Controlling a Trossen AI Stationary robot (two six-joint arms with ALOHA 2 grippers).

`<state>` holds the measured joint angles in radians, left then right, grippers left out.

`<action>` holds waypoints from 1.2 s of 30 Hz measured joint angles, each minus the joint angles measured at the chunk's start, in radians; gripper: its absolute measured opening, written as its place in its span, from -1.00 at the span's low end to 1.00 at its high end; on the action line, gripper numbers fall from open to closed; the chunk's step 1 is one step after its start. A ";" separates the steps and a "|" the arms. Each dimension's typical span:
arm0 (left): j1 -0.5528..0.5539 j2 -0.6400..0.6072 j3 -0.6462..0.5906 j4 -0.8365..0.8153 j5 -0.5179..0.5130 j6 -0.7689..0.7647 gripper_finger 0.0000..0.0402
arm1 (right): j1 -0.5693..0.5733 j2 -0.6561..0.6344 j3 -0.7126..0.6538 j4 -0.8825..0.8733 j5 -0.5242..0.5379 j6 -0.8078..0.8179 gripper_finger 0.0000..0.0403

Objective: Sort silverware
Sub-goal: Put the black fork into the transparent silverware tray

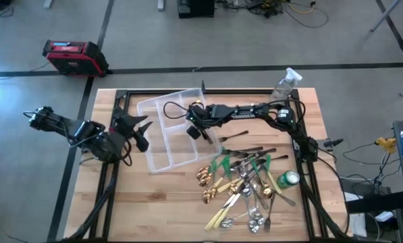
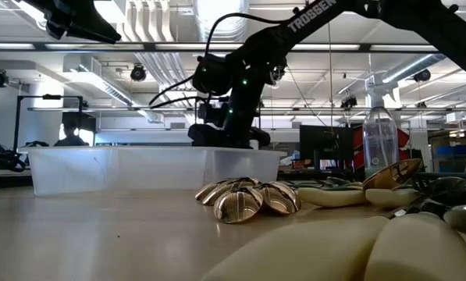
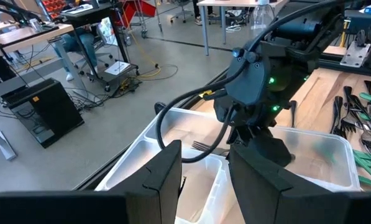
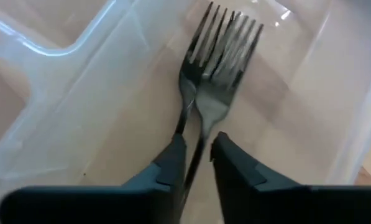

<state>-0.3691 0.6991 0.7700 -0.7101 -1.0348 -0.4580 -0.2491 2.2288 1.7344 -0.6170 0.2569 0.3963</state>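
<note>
Looking down, we see a pale wooden table (image 1: 154, 202) on a grey floor, a red case (image 1: 74, 55) lying off its far left corner; level across it, a bright workshop with ceiling lights. A clear divided tray (image 1: 162, 152) sits left of centre. Our right gripper (image 4: 196, 163) reaches into the tray's right compartment, fingers opening around the handle of a dark fork (image 4: 219, 56) — tines pointing away, with a second set of tines just beside them, whether another fork or a reflection we cannot tell. Our left gripper (image 1: 139, 130) waits beside the tray's left edge, fingers apart, holding nothing. The silverware pile (image 1: 245, 189) lies right of the tray, near a green can (image 1: 287, 179).
</note>
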 joint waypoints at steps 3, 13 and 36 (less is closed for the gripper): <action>0.000 0.000 0.000 0.000 0.000 0.000 -0.41 | 0.004 -0.017 0.000 -0.007 0.012 -0.024 -0.33; 0.000 -0.012 0.000 -0.024 0.056 -0.006 -0.41 | 0.006 -0.198 0.000 -0.220 0.032 -0.297 -0.12; 0.000 0.047 -0.160 -0.138 0.216 -0.364 -0.41 | 0.000 -0.400 -0.569 -0.104 -0.208 -0.734 -0.52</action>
<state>-0.3691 0.7456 0.6105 -0.8478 -0.8192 -0.8215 -0.2487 1.8293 1.1652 -0.7213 0.0493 -0.3377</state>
